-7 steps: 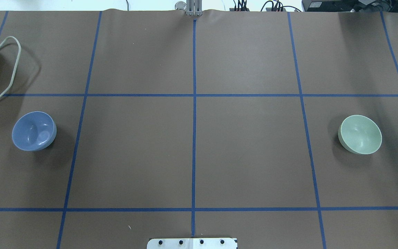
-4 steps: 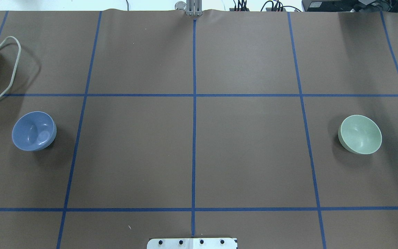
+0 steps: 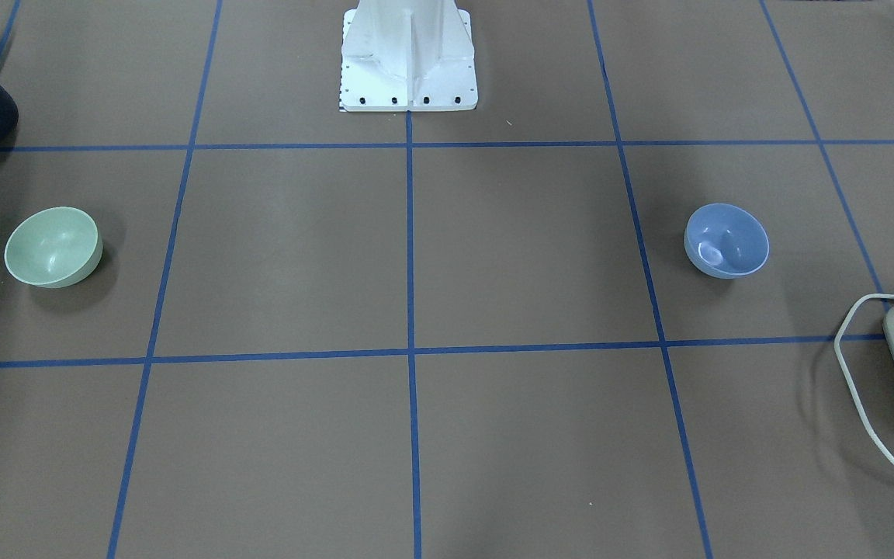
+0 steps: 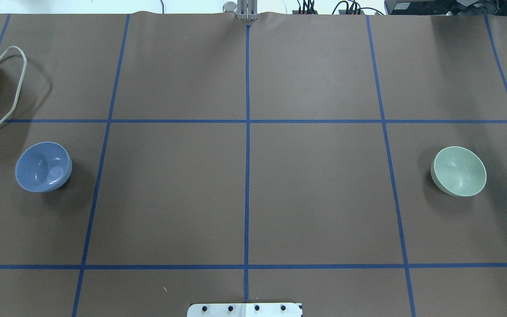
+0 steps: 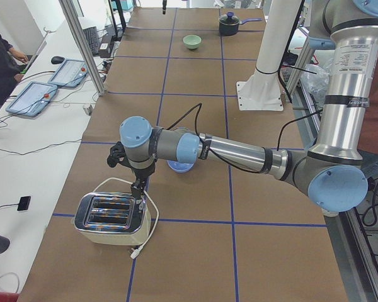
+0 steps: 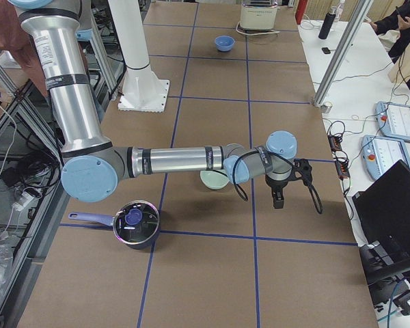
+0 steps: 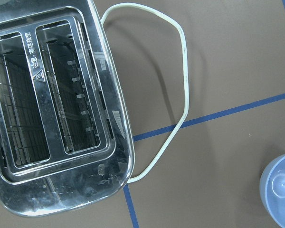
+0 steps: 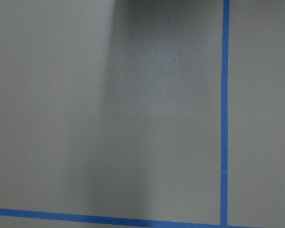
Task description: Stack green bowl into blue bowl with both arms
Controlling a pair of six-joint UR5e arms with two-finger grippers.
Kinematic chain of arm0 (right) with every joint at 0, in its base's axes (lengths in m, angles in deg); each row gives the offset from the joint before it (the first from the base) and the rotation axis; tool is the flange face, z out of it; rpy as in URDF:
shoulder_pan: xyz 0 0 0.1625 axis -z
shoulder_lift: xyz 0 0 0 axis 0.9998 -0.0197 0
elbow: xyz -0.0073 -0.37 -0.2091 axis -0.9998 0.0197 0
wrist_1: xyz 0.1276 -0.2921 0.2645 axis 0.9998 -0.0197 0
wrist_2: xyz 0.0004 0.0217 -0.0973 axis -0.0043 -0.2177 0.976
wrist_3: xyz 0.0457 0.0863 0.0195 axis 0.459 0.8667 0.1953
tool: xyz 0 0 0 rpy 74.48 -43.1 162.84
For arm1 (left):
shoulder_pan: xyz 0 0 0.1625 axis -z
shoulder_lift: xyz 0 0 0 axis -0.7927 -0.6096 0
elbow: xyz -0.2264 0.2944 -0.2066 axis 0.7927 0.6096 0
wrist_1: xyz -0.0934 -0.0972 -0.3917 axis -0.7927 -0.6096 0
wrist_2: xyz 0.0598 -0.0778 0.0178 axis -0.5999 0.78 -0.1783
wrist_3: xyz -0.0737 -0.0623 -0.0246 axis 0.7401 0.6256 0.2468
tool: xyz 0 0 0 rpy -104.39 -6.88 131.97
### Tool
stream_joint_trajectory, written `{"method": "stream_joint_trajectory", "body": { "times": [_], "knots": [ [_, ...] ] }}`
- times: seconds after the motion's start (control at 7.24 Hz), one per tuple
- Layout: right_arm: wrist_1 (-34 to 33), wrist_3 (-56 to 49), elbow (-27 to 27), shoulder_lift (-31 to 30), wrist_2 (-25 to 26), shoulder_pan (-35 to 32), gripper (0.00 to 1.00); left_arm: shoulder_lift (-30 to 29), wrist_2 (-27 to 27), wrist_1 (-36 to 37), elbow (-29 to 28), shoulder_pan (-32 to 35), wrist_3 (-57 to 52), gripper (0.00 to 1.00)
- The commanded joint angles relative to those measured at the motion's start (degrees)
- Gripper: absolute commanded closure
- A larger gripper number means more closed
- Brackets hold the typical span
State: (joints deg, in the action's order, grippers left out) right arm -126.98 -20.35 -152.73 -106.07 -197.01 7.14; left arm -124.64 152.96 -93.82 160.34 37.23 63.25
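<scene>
1. While the left end effector (image 5: 138,187) is hanging over the toaster (image 5: 110,217) at one end of the desk (image 4: 315,198), the blue bowl (image 4: 43,166) is sitting upright near it. The bowl is lying off to the side toward the robot's base, not beneath the end effector.
2. The left wrist camera is catching that bowl only at its lower right corner, apart from the toaster's white cord (image 7: 180,71).
3. The right end effector (image 6: 278,199) is hovering above bare desk. The green bowl (image 4: 458,171) is resting upright close behind it, toward the base, and the right arm (image 6: 178,160) is partly hiding it in the side view.
4. The two bowls are lying well apart, at opposite ends of the desk, and neither end effector is touching one.
5. Only the side views are showing the end effectors, and the fingers of both are standing apart.
</scene>
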Motion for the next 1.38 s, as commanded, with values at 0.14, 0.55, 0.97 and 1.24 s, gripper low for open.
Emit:
{"method": "stream_joint_trajectory", "body": {
  "times": [0.14, 0.55, 0.97, 1.24],
  "knots": [
    [-0.17, -0.17, 0.00, -0.30, -1.75, -0.09, 0.00, -0.07, 0.08, 0.01, 0.03, -0.20, 0.26, 0.02],
    [-0.17, 0.36, -0.27, -0.04, -2.30, -0.45, 0.00, -0.77, 0.25, -2.88, 1.78, -6.23, 13.59, 0.02],
    [-3.39, 0.45, -4.90, -1.53, -3.00, -0.45, 0.00, -0.77, -0.97, -12.71, -0.31, -14.86, 25.47, 0.02],
    [-9.90, 0.27, -10.79, -2.67, -3.00, -0.53, 0.00, -0.77, -2.72, -15.88, -0.76, -18.63, 30.56, 0.02]
  ]
}}
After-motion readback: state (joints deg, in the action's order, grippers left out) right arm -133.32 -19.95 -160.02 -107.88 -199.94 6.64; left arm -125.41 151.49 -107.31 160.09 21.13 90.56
